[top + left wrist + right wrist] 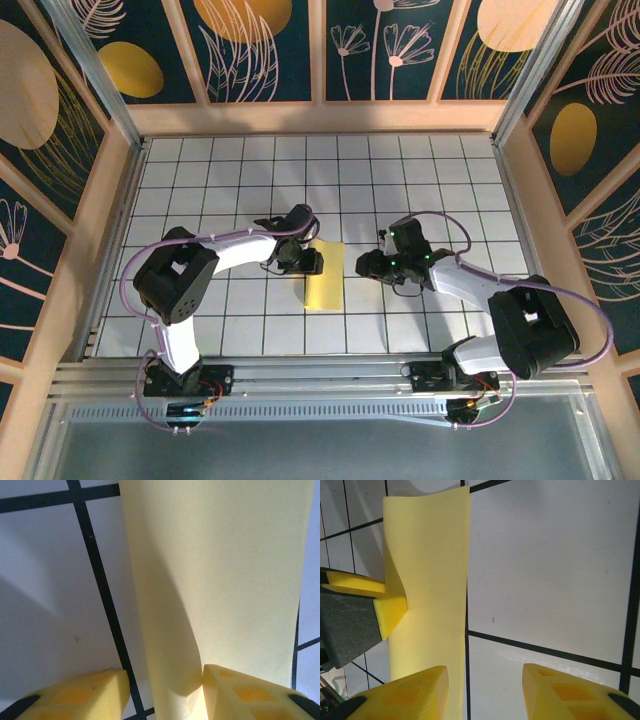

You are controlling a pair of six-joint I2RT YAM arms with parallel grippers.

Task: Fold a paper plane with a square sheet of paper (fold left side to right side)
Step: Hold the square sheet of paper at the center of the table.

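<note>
Parted jaws are seen on both grippers, nothing pinched. Left gripper (165,680) is set down on the square sheet of paper (325,285), one finger (390,611) pressed onto its left side, where the edge is curled up a bit. Right gripper (485,680) is held at the sheet's right edge, both fingers over bare tile. Sheet is found as a narrow strip near the table's (200,180) middle.

Left tool (165,682), right tool (485,680) — jaws apart
</note>
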